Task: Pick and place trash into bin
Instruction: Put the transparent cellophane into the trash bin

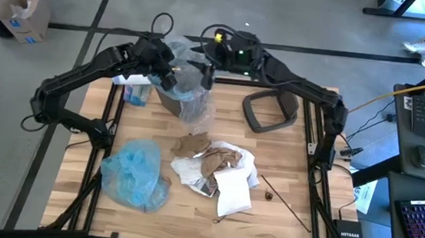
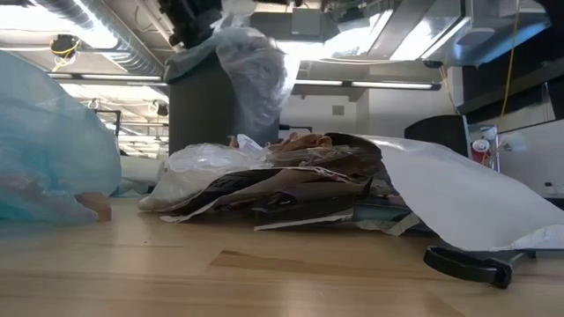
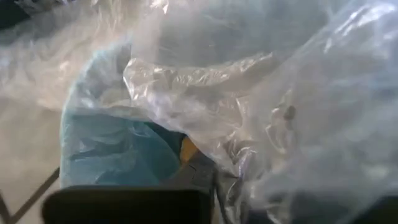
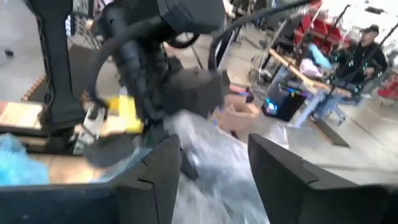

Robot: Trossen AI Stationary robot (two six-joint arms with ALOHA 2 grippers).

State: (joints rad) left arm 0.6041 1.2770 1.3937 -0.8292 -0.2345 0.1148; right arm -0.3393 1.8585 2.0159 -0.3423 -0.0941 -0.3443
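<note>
The dark grey bin [image 1: 166,99] with its light blue liner [image 3: 106,143] stands at the table's far side, left of the middle. A big sheet of clear wrap [image 1: 193,94] bulges over its rim and spills down its near right side. My left gripper [image 1: 174,75] is at the bin's far left rim, shut in the wrap [image 3: 205,99]. My right gripper [image 1: 205,74] hovers at the bin's far right, open. Its two fingers [image 4: 155,174] stand either side of a bunch of wrap [image 4: 211,155]; whether they touch it I cannot tell. My left gripper is shut on a bunched part of the clear wrap [image 3: 233,177] above the bin's rim, coming at it slanting down from the table's left. The wrap itself covers the fingertips, so the exact hold is hidden. The wrap drapes slack over the bin's side [image 1: 197,118].
The grey lid [image 1: 271,112] lies on the table right of the bin. A pile of brown paper, white mailers and a printed packet [image 1: 212,169] fills the middle. A crumpled blue bag [image 1: 134,175] lies near left, and thin dark sticks [image 1: 286,202] lie near right.
</note>
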